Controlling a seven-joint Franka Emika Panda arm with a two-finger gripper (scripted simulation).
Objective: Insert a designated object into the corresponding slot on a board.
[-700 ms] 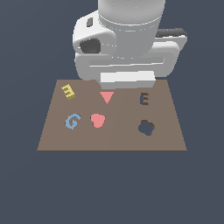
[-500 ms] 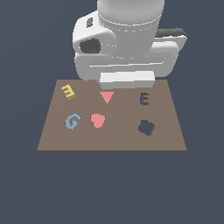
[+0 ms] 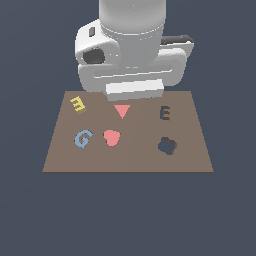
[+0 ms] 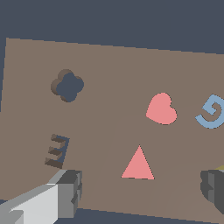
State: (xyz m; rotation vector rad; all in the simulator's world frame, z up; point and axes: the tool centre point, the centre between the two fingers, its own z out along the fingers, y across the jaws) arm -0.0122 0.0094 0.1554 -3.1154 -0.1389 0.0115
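From the exterior view I cannot see the gripper; the arm's body (image 3: pixel 132 47) covers it and the far edge of the board (image 3: pixel 195 150). In the wrist view the blue G (image 4: pixel 213 112) is cut by the picture edge, and only a yellow sliver (image 4: pixel 220 167) shows behind one finger (image 4: pixel 213 186).

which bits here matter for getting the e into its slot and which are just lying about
For the job: yellow E block, E-shaped slot, board, pincer.
Lying about: blue G, red heart, red triangle, flower-shaped cutout.
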